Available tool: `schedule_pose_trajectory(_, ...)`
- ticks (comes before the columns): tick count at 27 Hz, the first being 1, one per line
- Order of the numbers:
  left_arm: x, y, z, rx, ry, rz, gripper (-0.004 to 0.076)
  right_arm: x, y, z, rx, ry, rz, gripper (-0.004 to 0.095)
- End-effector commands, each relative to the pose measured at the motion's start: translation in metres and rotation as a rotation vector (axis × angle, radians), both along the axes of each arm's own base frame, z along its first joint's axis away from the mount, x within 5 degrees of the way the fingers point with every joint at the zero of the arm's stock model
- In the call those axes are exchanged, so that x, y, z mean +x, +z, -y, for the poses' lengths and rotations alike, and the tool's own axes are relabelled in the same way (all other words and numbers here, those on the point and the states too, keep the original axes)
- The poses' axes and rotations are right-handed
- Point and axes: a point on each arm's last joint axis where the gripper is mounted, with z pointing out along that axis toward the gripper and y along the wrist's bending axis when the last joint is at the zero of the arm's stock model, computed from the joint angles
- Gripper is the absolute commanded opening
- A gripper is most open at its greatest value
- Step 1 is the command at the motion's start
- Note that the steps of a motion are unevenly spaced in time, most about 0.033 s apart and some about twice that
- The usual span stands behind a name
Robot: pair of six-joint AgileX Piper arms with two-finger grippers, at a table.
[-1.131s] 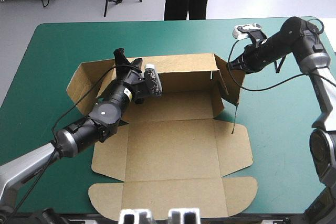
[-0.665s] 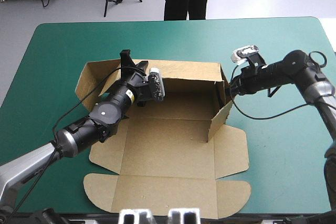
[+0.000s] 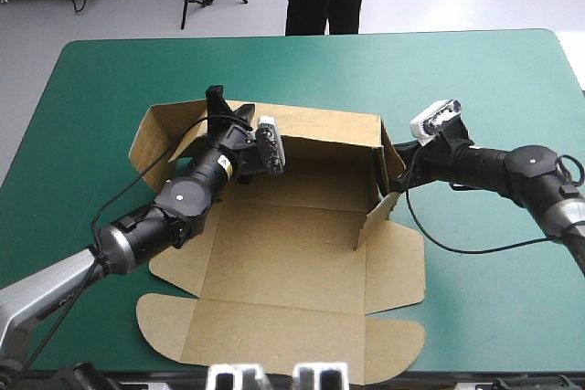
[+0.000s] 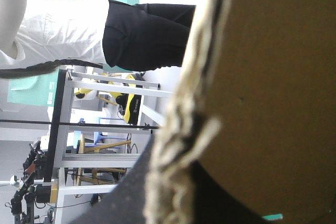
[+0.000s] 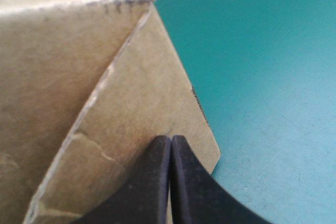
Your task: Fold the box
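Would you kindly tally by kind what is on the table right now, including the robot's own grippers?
Brown box: 1
Black-fingered grippers: 2 (left gripper, right gripper)
Teal-green table cover: 1
Total: 4

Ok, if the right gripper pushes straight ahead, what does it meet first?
The box: the right gripper points straight at its brown side flap, with the shut tips seemingly touching it.
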Motion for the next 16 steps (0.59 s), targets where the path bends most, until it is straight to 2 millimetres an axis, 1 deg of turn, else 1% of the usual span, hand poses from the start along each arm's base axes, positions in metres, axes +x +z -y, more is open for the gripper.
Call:
schedule_pose_trajectory(1,0.0,0.027,-0.007,0.009,0.045,0.134,-0.0008,-0.003,0.029,-0.005,0.01,0.095,0.03,-0.0018)
schedule_pose_trajectory(4,0.002,0.025,-0.007,0.016,0.054,0.131,-0.0008,-0.006,0.048,0.002,-0.033,0.163,-0.044,-0.0018)
schedule_pose_trajectory(6,0.002,0.025,-0.006,0.019,0.048,0.131,-0.0008,-0.009,0.054,0.005,-0.03,0.19,-0.07,-0.0018)
schedule_pose_trajectory(8,0.002,0.025,-0.006,0.018,0.046,0.13,-0.0008,-0.008,0.058,0.007,0.015,0.197,-0.055,-0.0018)
schedule_pose_trajectory(12,0.002,0.025,-0.006,0.018,0.041,0.128,-0.0008,-0.009,0.057,0.006,0.015,0.225,-0.035,-0.0018)
schedule_pose_trajectory(15,0.001,0.024,-0.005,0.017,0.035,0.126,-0.0008,-0.01,0.052,0.006,0.003,0.235,-0.038,-0.0018)
schedule_pose_trajectory(16,0.001,0.024,-0.005,0.017,0.035,0.126,-0.0008,-0.01,0.047,0.007,-0.004,0.217,-0.043,-0.0018)
